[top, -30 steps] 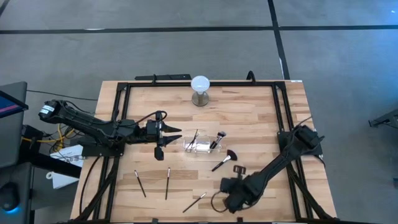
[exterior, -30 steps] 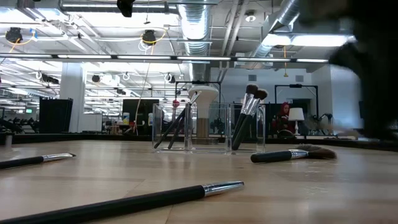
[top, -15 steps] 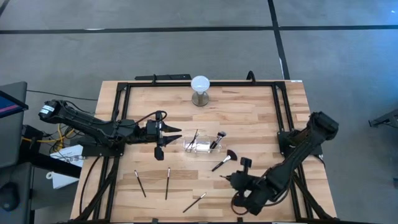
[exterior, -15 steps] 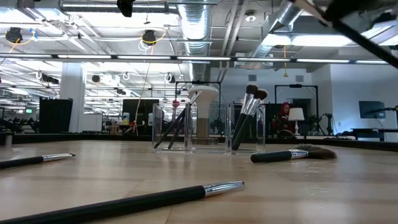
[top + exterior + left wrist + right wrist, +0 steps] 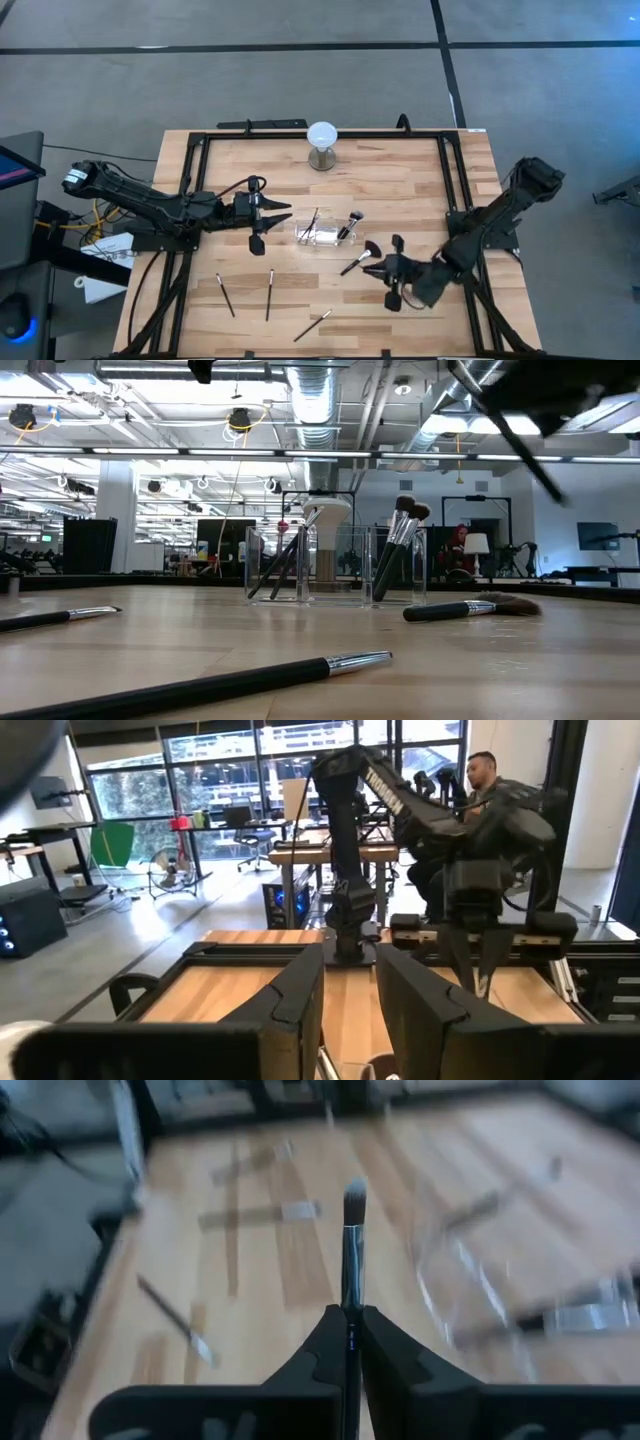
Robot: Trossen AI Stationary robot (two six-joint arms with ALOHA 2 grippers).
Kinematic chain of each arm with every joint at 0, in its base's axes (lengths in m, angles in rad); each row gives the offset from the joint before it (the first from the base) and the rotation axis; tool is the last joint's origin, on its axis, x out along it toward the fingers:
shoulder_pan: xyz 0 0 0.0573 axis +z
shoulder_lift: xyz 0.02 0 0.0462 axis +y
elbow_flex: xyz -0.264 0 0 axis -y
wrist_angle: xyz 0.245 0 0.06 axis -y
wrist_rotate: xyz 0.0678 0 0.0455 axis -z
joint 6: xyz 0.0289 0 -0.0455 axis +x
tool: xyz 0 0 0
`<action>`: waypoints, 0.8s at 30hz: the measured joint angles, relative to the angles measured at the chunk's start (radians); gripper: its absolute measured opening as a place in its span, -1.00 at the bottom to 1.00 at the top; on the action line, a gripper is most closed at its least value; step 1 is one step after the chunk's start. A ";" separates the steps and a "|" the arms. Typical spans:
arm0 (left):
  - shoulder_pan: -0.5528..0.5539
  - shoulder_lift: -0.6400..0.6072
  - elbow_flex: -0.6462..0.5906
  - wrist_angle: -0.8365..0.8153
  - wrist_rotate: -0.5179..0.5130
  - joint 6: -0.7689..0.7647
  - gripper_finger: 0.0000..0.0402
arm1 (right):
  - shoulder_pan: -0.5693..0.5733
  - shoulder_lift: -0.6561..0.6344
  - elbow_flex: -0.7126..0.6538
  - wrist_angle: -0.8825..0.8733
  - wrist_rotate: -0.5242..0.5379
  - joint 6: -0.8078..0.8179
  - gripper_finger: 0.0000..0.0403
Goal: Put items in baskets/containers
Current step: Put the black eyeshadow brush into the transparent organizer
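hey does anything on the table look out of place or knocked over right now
Nothing stands out. The clear holder stands upright with brushes leaning inside, the fan brush and three slim brushes lie loose, unsorted. The right gripper holds one brush; the left gripper waits beside the holder.

Bright overhead strip lighting, right wrist view motion-blurred (heavily)

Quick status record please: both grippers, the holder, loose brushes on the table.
right gripper: shut on a brush, raised near the fan brush
left gripper: open, waiting beside the clear holder
holder: brushes standing at both ends
loose brushes: fan brush plus three at the table's front-left
other: white globe at rear edge
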 joint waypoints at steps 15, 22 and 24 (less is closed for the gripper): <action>-0.003 -0.031 0.000 -0.003 -0.008 0.000 -0.54 | -0.423 0.265 -0.113 1.069 -0.391 -0.477 -0.95; -0.023 -0.051 0.000 -0.099 -0.007 -0.039 -0.54 | -0.499 0.374 -0.113 1.211 -0.406 -0.477 -0.94; -0.023 -0.043 0.000 -0.133 0.001 -0.044 -0.54 | -0.498 0.372 -0.113 1.214 -0.419 -0.478 -0.94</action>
